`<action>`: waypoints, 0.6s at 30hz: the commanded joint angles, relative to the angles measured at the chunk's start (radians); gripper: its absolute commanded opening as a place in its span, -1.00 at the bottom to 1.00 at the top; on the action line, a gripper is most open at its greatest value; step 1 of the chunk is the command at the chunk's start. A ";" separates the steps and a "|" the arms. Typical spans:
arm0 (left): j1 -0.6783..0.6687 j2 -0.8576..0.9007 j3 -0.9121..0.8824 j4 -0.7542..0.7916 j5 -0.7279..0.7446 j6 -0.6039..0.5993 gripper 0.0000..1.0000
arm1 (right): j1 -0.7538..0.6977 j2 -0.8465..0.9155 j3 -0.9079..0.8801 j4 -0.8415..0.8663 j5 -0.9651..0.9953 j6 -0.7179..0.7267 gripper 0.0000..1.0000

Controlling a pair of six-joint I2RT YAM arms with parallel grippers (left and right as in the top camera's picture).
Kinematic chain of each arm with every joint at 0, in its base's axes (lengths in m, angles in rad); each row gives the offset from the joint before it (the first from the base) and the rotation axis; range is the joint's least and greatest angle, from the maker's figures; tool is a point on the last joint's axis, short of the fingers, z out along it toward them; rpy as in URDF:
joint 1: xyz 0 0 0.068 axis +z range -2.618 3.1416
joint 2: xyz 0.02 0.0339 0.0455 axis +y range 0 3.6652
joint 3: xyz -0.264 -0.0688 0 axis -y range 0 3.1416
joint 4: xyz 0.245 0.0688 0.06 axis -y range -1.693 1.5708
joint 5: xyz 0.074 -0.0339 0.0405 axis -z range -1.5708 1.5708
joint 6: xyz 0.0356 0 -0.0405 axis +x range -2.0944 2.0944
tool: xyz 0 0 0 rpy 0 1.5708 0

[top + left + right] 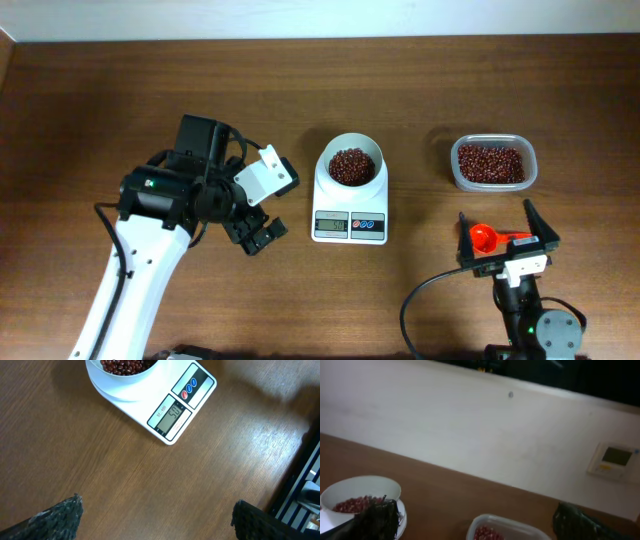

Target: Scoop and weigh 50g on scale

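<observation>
- Dark brown wooden table [300,80], grain running lengthwise.
- Small white digital kitchen scale [349,215], ahead of the fingers [60,515] of the left gripper [157,517], well apart.
- Clear rectangular plastic tub [493,163], beyond the fingers [463,240] of the right gripper [496,215].
- Orange plastic scoop [483,237], on the table below the right gripper.

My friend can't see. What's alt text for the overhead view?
A small white digital scale, its round bowl holding dark red-brown beans, sits mid-table. To its right: a clear plastic tub of beans, and an orange scoop on the table beneath the open fingers of the right gripper.
</observation>
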 commanded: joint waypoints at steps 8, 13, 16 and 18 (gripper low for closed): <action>0.004 -0.017 -0.001 0.002 0.014 0.009 0.98 | 0.028 -0.011 -0.018 -0.046 0.025 0.005 0.98; 0.004 -0.017 -0.001 0.002 0.014 0.009 0.98 | 0.027 -0.011 -0.018 -0.126 0.024 0.005 0.98; 0.004 -0.017 -0.001 0.002 0.014 0.009 0.99 | 0.027 -0.011 -0.018 -0.161 0.024 0.004 0.98; 0.004 -0.017 -0.001 0.002 0.014 0.009 0.98 | 0.027 -0.011 -0.018 -0.190 0.024 0.003 0.98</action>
